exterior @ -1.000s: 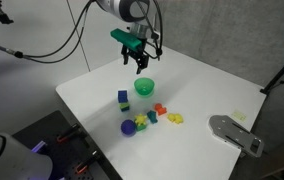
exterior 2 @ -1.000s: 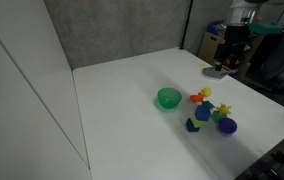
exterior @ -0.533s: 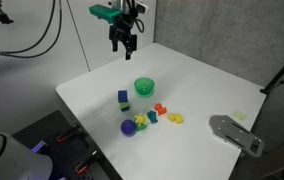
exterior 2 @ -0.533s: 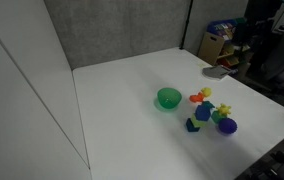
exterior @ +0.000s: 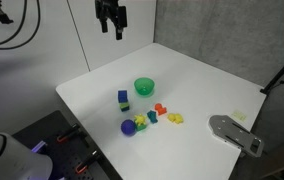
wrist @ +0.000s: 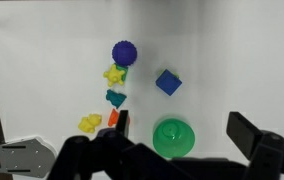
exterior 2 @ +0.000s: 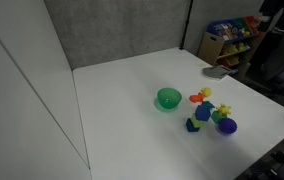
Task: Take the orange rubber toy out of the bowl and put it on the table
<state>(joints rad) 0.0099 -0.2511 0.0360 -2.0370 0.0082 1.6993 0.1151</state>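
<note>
Wrist view, items from left to right.

- Grey device [wrist: 12,158]: one, at the table edge. Its type cannot be made out.
- Small yellow toy [wrist: 90,122]: one.
- Orange rubber toy [wrist: 113,118]: one, lying on the white table [exterior: 212,85]. It sits just beside the yellow toy and apart from the bowl, not inside it.
- Teal piece [wrist: 115,97]: one.
- Green-and-yellow toy [wrist: 115,73]: one.
- Purple ball [wrist: 125,52]: one.
- Blue cube [wrist: 167,82]: one.
- Green bowl [wrist: 174,135]: one, upright. It appears empty in this view and in both exterior views.

Gripper [exterior: 111,28]: held high above the far side of the table, well clear of every item. The jaws are spread wide and carry nothing.

Task status, as a judgement: the toy is already out of the bowl and on the tabletop, so the placement looks complete.

Handling of the orange toy, also as a judgement:
- It is likely very light, soft and a little springy, with a grippy surface, and not fragile.
- It is tiny and lumpy, so any re-grasp should come straight down with the fingertips low at the table.
- The jaws should close across its narrower middle.
- The yellow toy beside it leaves little room on that side.
</note>
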